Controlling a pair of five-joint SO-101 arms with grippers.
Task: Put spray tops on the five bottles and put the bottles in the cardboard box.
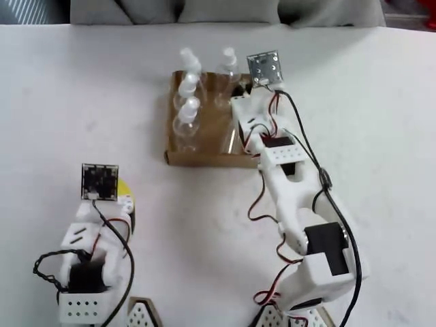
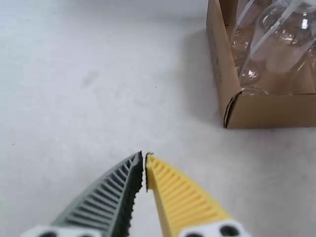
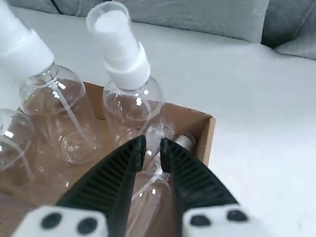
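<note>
My right gripper [image 3: 150, 143] hangs over the cardboard box [image 3: 210, 133], its black fingers [image 3: 111, 182] parted by a narrow gap. Directly beneath them one capped bottle [image 3: 150, 195] lies on its side on the box floor. Just beyond the tips, four upright bottles [image 1: 187, 116] stand in the box, each with a spray top [image 3: 118, 44]. My left gripper [image 2: 144, 158] sits low over the table [image 2: 74, 98], fingers closed tip to tip on nothing, with the box's corner ahead of them and off to the yellow finger's side.
</note>
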